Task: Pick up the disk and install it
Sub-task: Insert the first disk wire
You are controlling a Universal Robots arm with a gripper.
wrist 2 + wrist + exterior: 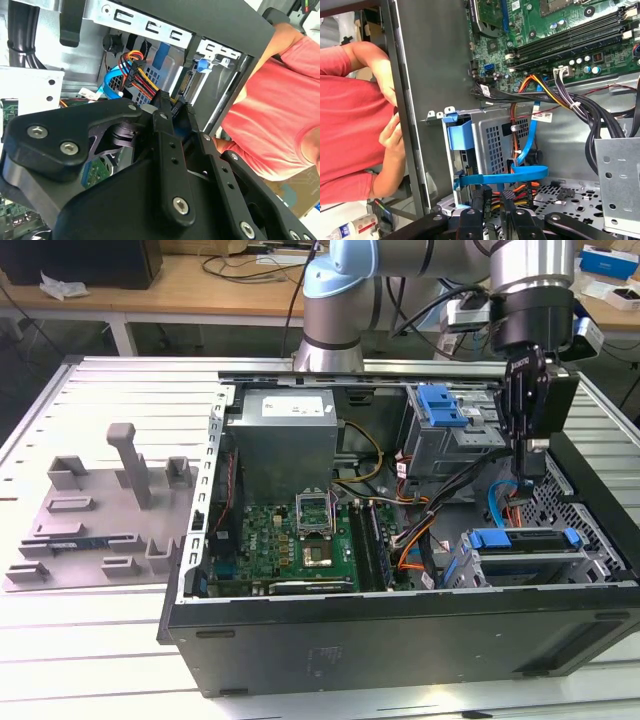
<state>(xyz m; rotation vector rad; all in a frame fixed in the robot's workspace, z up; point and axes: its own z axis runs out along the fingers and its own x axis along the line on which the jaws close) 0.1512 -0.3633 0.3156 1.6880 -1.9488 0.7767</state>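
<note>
Claw [529, 462] hovers, slightly apart, seemingly empty | disk [525, 558] sits lower, toward case [400, 640] front | long axis along that front

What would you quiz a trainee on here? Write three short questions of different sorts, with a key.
1. True or false: the gripper hangs over the end of the case at the exterior view's left.
2. The bracket around the disk is: A red, B blue, C green.
3. Fill in: the motherboard is ___ in colour.
Key: 1 false; 2 B; 3 green.
</note>
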